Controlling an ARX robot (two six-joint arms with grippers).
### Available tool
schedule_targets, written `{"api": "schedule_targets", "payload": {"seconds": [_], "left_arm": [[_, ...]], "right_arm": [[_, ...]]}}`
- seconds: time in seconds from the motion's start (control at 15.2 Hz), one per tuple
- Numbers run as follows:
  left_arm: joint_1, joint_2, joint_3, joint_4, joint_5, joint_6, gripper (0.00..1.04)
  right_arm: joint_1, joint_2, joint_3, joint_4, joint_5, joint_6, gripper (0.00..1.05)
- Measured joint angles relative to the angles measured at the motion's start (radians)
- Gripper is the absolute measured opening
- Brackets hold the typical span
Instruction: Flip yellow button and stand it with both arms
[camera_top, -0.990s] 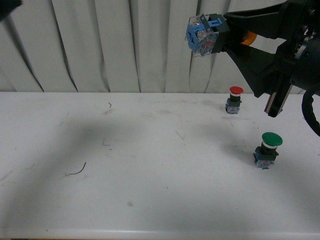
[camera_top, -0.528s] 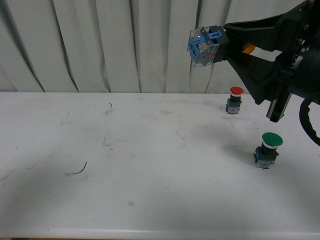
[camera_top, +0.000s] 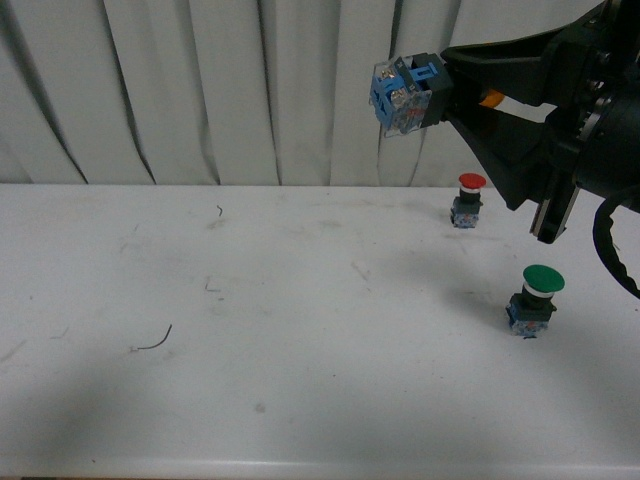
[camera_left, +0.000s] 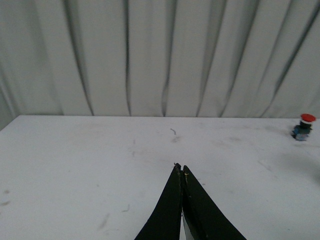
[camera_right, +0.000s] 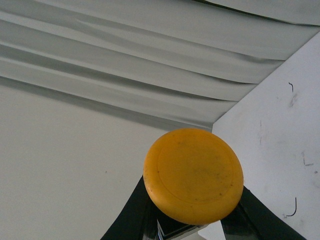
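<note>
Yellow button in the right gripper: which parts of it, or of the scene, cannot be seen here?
- Cap of the yellow button: front view, almost hidden by the right gripper.
- Its base: right wrist view, hidden behind the cap.
- The left gripper: absent from front view; left wrist view's edge cuts it off.

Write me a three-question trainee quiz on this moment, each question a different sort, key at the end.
1. True or false: the right gripper holds the yellow button in the air, clear of the table.
2. Which buttons stand cap-up on the table? A. red only B. red and green C. none
3. Fill in: the left gripper has its fingers ___ and holds nothing.

Key: 1. True. 2. B: the red button and the green button. 3. Shut.
</note>
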Motion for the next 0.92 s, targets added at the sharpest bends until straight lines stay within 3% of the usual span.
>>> {"api": "schedule_targets", "payload": {"seconds": [0.92], "left_arm": [[0.008,-0.285,-0.085,-0.185,-0.013,0.000,0.02]], "right_arm": [[0.026,0.002,0.000,0.000,0.015,-0.023,0.29]]}}
